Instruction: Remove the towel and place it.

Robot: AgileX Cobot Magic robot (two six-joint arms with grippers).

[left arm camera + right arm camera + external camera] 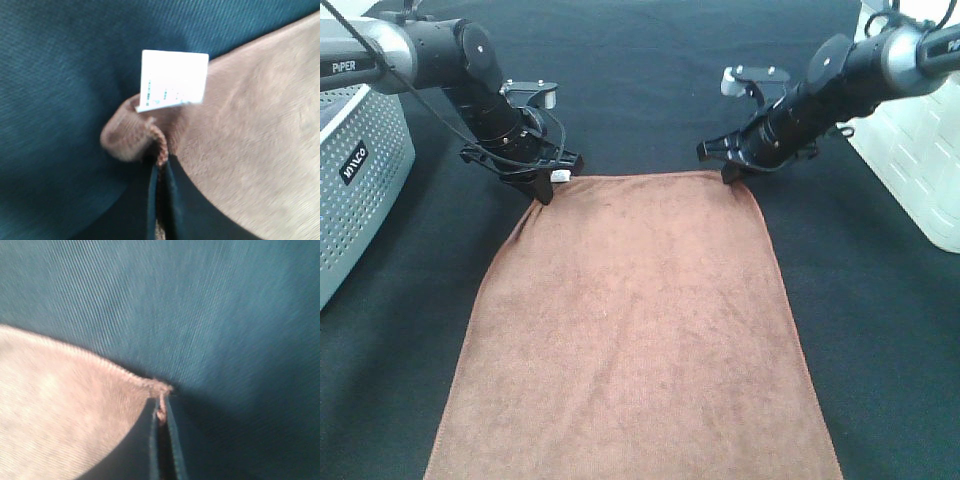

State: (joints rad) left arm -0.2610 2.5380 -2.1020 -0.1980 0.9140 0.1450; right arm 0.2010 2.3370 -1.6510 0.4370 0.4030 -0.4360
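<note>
The reddish-brown towel (635, 330) lies spread flat on the black table cloth, running from mid-table to the front edge of the view. My left gripper (544, 190) is shut on its far left corner (135, 137), where the cloth bunches beside a small white tag (172, 80). My right gripper (732, 175) is shut on the far right corner (160, 390), a sliver of cloth pinched between the dark fingers (175, 450). Both grippers sit low against the table.
A grey perforated box (355, 185) stands at the left edge. A white ribbed container (915, 140) stands at the right edge. Black table cloth (640, 80) stretches behind the towel.
</note>
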